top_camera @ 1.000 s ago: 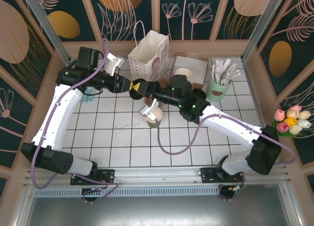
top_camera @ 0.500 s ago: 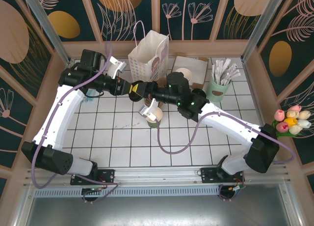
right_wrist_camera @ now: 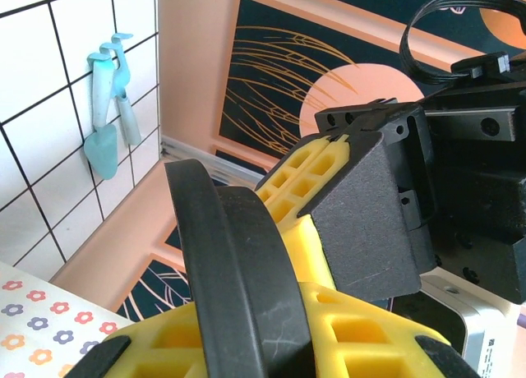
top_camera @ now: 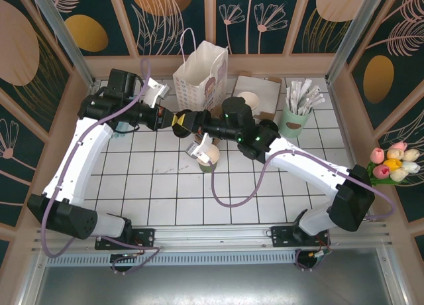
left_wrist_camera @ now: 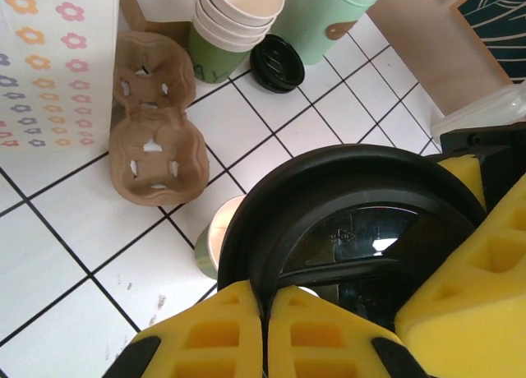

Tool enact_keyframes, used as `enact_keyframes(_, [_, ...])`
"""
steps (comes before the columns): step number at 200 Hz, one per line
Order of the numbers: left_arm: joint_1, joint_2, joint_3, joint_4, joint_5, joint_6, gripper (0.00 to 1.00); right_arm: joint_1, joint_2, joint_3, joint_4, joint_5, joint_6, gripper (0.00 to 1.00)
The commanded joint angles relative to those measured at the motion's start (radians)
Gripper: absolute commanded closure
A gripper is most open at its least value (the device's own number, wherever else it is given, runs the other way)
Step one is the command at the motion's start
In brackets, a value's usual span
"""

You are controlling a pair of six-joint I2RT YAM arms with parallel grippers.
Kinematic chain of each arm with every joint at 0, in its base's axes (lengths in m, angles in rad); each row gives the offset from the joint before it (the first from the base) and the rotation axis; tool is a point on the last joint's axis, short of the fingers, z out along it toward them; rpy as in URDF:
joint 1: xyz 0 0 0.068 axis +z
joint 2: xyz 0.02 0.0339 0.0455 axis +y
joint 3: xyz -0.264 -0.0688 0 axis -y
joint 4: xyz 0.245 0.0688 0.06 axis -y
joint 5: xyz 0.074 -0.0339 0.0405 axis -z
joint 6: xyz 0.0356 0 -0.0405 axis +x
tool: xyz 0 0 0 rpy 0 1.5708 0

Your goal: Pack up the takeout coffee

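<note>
A black round lid (left_wrist_camera: 353, 222) hangs in the air between both grippers. My left gripper (left_wrist_camera: 265, 300) is shut on its near rim, yellow fingers pinched together. My right gripper (right_wrist_camera: 246, 312) is shut on the same lid (right_wrist_camera: 238, 263), with the left gripper's black body (right_wrist_camera: 362, 197) just beyond it. From above, the two grippers meet tip to tip, left (top_camera: 177, 121) and right (top_camera: 193, 121), in front of the white paper bag (top_camera: 201, 69). The takeout coffee's green cup (left_wrist_camera: 212, 240) stands lidless on the tiles below the lid, cream inside showing (top_camera: 210, 161).
A brown cup carrier (left_wrist_camera: 152, 123) lies beside the flowered bag (left_wrist_camera: 53, 66). A stack of lidless cups (left_wrist_camera: 234, 16), a loose black lid (left_wrist_camera: 277, 63) and a green holder of sticks (top_camera: 295, 119) stand at the back right. Teal tools (right_wrist_camera: 107, 107) lie on the tiles at the left.
The left gripper's jaws have closed onto the lid's rim. Both grippers have barely moved; the right one kept its grip.
</note>
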Motion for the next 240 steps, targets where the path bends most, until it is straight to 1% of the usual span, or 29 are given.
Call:
enact_keyframes(1, [-0.007,-0.022,-0.014,0.045,-0.082,-0.012,1.0,0.015,-0.003,0.034,0.043,-0.008,-0.224,0.89])
enact_keyframes(14, [-0.007,-0.023,-0.013,0.063,-0.104,-0.023,1.0,0.018,-0.007,0.033,0.032,0.018,-0.204,0.8])
enact_keyframes(22, [-0.007,-0.021,-0.01,0.078,-0.133,-0.037,1.0,0.021,-0.009,0.033,0.027,0.044,-0.185,0.72])
enact_keyframes(27, [-0.006,-0.021,-0.01,0.087,-0.157,-0.044,1.0,0.025,-0.008,0.03,0.026,0.064,-0.163,0.62])
enact_keyframes(30, [-0.006,-0.02,-0.007,0.09,-0.175,-0.048,1.0,0.027,-0.008,0.031,0.027,0.079,-0.142,0.54])
enact_keyframes(31, [-0.006,-0.019,-0.007,0.092,-0.181,-0.049,1.0,0.029,-0.007,0.032,0.025,0.094,-0.127,0.49])
enact_keyframes(32, [-0.006,-0.019,-0.006,0.093,-0.187,-0.052,1.0,0.029,-0.007,0.032,0.025,0.094,-0.127,0.49])
enact_keyframes(35, [-0.007,-0.017,-0.002,0.094,-0.206,-0.056,1.0,0.037,-0.005,0.037,0.014,0.13,-0.098,0.41])
enact_keyframes(41, [-0.006,-0.013,0.005,0.094,-0.242,-0.061,1.0,0.045,-0.002,0.049,-0.016,0.177,-0.065,0.32])
enact_keyframes(49, [-0.005,-0.007,0.012,0.095,-0.269,-0.063,1.0,0.059,0.0,0.07,-0.075,0.24,-0.004,0.27])
enact_keyframes(58, [-0.005,-0.003,0.018,0.097,-0.276,-0.064,1.0,0.064,-0.001,0.096,-0.156,0.264,0.065,0.23])
enact_keyframes(59, [-0.005,-0.003,0.018,0.097,-0.275,-0.063,1.0,0.065,-0.001,0.099,-0.164,0.266,0.072,0.18])
enact_keyframes(60, [-0.004,-0.002,0.019,0.098,-0.275,-0.063,1.0,0.065,-0.001,0.105,-0.175,0.268,0.09,0.08])
enact_keyframes(61, [-0.004,-0.002,0.019,0.099,-0.275,-0.064,1.0,0.065,-0.001,0.105,-0.175,0.268,0.09,0.08])
enact_keyframes(62, [-0.004,-0.001,0.02,0.099,-0.275,-0.065,1.0,0.065,0.0,0.108,-0.189,0.27,0.102,0.03])
enact_keyframes(65, [-0.004,-0.001,0.022,0.1,-0.275,-0.065,1.0,0.065,-0.001,0.111,-0.198,0.273,0.115,0.01])
enact_keyframes(87, [-0.004,0.011,0.033,0.106,-0.296,-0.078,1.0,0.07,-0.012,0.106,-0.253,0.299,0.215,0.01])
enact_keyframes(102, [-0.004,0.019,0.043,0.106,-0.331,-0.096,1.0,0.071,-0.014,0.141,-0.288,0.26,0.315,0.01])
enact_keyframes(117, [-0.003,0.032,0.06,0.106,-0.353,-0.111,1.0,0.078,0.045,0.348,-0.469,0.222,0.495,0.01])
enact_keyframes(134, [-0.003,0.044,0.066,0.146,-0.391,-0.134,1.0,0.067,0.136,0.659,-0.714,0.144,0.706,0.01])
enact_keyframes(147, [-0.003,0.043,0.054,0.171,-0.424,-0.158,1.0,0.055,0.168,0.755,-0.761,0.12,0.806,0.01])
enact_keyframes(161, [-0.003,0.039,0.037,0.198,-0.45,-0.186,1.0,0.046,0.14,0.685,-0.65,0.142,0.885,0.01])
enact_keyframes(173, [-0.004,0.024,0.008,0.233,-0.46,-0.207,1.0,0.037,0.085,0.546,-0.467,0.169,0.949,0.01])
enact_keyframes(177, [-0.004,0.016,-0.004,0.246,-0.462,-0.211,1.0,0.032,0.061,0.482,-0.371,0.175,0.973,0.01])
enact_keyframes(189, [-0.003,-0.009,-0.048,0.285,-0.449,-0.222,1.0,0.024,0.012,0.361,-0.222,0.184,1.071,0.01])
enact_keyframes(213, [-0.003,-0.059,-0.133,0.357,-0.444,-0.265,1.0,0.004,-0.054,0.218,-0.011,0.224,1.421,0.01])
enact_keyframes(219, [-0.002,-0.067,-0.152,0.37,-0.439,-0.281,1.0,0.004,-0.064,0.193,0.032,0.268,1.543,0.01])
enact_keyframes(233, [-0.003,-0.071,-0.17,0.366,-0.43,-0.323,1.0,0.004,-0.068,0.183,0.041,0.371,1.742,0.01])
enact_keyframes(240, [-0.003,-0.069,-0.176,0.354,-0.427,-0.351,1.0,0.0,-0.072,0.173,0.048,0.464,1.856,0.01])
